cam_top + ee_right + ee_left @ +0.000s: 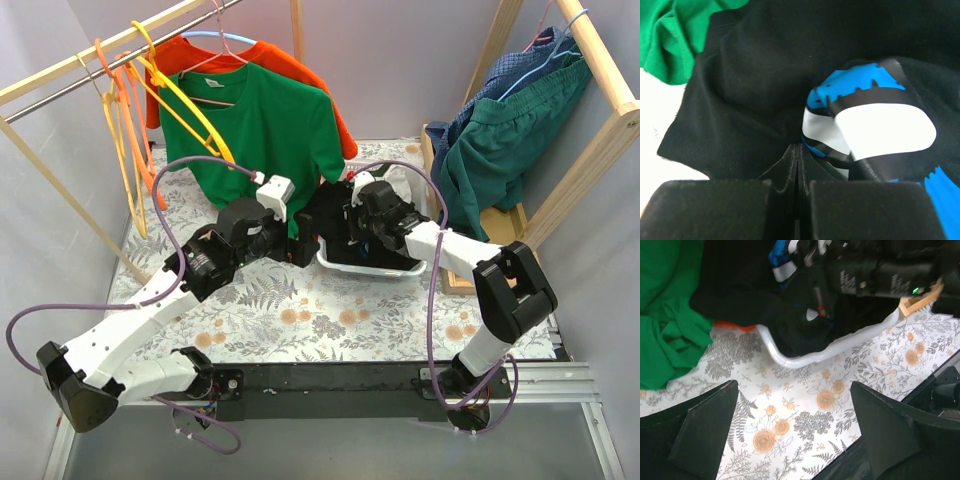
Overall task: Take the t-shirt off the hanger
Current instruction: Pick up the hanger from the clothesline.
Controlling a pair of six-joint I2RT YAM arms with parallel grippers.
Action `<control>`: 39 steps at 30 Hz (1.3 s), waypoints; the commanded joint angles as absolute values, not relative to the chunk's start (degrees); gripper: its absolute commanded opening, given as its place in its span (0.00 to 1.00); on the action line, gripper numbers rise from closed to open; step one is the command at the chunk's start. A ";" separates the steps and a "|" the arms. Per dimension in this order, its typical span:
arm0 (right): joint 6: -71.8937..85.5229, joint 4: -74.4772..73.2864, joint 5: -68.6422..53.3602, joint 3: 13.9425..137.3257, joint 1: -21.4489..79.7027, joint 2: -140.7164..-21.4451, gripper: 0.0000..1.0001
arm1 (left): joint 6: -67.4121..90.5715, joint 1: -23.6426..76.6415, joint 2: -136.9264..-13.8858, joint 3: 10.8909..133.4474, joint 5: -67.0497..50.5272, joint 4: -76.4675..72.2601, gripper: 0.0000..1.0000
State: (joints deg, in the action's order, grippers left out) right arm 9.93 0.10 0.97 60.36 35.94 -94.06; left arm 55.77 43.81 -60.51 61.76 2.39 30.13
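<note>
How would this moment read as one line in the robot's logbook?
left gripper: open, above table by basket | right gripper: shut on black shirt in basket | green t-shirt: hanging

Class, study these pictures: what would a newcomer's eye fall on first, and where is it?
The green t-shirt hangs from the rail at back left, in front of an orange one. Mid-table, the right end effector is shut on black cloth in a white basket.
</note>
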 commanded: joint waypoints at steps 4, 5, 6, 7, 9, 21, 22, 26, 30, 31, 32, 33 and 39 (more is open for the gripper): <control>14.84 -0.53 8.43 51.25 32.70 -96.76 0.01 | 53.52 47.90 -69.05 75.66 19.91 27.51 0.95; 15.03 -0.53 8.61 50.63 32.26 -97.03 0.01 | 54.05 48.07 -70.47 77.67 22.65 26.38 0.95; 15.38 -0.70 9.57 50.19 32.17 -97.29 0.01 | 54.57 48.08 -72.05 80.83 24.59 25.58 0.95; 15.73 -1.31 9.75 50.10 32.08 -98.17 0.01 | 54.75 48.08 -73.46 82.60 28.96 24.45 0.95; 16.17 -1.67 9.41 50.01 32.17 -98.61 0.01 | 55.89 48.08 -77.86 85.50 32.85 21.28 0.95; 13.64 -8.16 5.80 55.45 32.26 -80.71 0.48 | 52.56 48.08 -95.44 106.78 48.87 12.65 0.95; 13.01 -8.70 5.71 56.33 32.26 -79.47 0.53 | 52.56 48.08 -95.97 107.22 48.69 13.09 0.95; 10.38 -10.63 4.67 60.81 32.17 -73.66 0.64 | 53.26 48.08 -94.57 104.60 49.92 13.27 0.95; 8.09 -12.74 1.76 65.99 32.17 -71.11 0.65 | 54.75 48.08 -90.98 100.13 50.36 12.92 0.95; 7.39 -13.35 1.41 67.05 32.17 -71.02 0.65 | 55.02 48.08 -90.27 99.06 49.58 13.18 0.95; 6.77 -13.62 0.88 68.28 32.17 -70.93 0.64 | 55.28 48.08 -88.26 97.83 48.87 13.44 0.95; 6.25 -13.71 0.88 70.64 32.17 -70.75 0.64 | 55.72 48.08 -87.29 94.78 48.08 13.88 0.95; -6.14 -11.86 -4.74 82.86 32.08 -74.86 0.65 | 56.51 48.43 -79.91 82.54 42.63 18.45 0.96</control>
State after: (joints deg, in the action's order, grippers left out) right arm 3.57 -13.61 -0.12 74.37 32.25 -72.07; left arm 55.44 48.03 -85.52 88.38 45.54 14.76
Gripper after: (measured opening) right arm 0.645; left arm 0.960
